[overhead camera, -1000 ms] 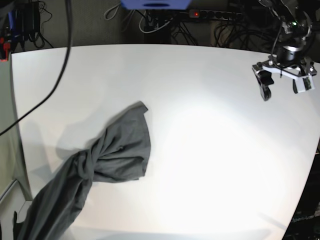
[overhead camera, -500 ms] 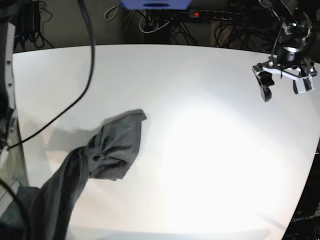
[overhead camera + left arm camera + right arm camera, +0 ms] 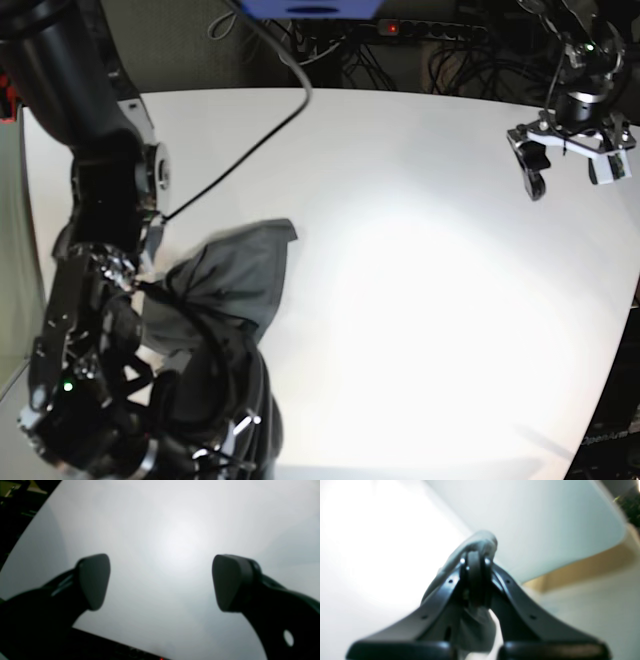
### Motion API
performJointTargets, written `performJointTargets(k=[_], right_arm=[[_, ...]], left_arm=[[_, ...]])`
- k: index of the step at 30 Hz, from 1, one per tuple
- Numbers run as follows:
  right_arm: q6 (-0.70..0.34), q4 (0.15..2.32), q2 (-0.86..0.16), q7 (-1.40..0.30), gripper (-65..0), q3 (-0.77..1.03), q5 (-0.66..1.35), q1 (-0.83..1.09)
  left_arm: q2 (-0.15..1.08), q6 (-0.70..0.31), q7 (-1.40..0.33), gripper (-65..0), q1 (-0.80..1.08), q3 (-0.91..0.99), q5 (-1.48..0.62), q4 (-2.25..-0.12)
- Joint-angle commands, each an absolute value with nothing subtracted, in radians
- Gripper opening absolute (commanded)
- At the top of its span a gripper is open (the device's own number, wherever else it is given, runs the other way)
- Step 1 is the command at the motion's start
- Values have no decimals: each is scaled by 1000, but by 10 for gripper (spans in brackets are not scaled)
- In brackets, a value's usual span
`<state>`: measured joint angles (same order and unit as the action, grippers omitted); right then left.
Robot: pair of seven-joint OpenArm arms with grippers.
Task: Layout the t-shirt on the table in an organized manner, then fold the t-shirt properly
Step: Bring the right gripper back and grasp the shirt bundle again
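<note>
Now: right gripper [image 3: 475,580] pinching the shirt [image 3: 232,272]

Its jaws are clamped on a bunch of grey cloth, while the shirt lies crumpled on the bench [image 3: 420,300] at the left of the base view, partly hidden behind the right arm. The left gripper [image 3: 160,582] hangs wide apart and empty over bare bench, well away from the cloth. Judged step: laying out, not yet folding. Next, the left gripper likely needs a second edge so both can spread the shirt flat.
</note>
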<state>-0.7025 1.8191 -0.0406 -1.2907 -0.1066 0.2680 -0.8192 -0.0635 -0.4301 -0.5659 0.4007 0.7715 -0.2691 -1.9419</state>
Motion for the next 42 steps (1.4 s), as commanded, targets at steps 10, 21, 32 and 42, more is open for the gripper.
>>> performJointTargets(k=[10, 21, 32, 42], right_arm=[[-698, 1827, 111, -1260, -650, -108, 282, -608], [-698, 1825, 157, -1193, -646, -282, 282, -406], [-698, 1790, 157, -1194, -400, -435, 283, -352], [-698, 1790, 111, -1191, -400, -305, 282, -372]], left_arm=[[-59, -435, -539, -14, 407, 774, -282, -1962], [-64, -435, -539, -14, 400, 768, -283, -1959], [-64, -435, -539, -14, 400, 769, -285, -1956], [-62, -435, -539, -13, 352, 730, -300, -1960]])
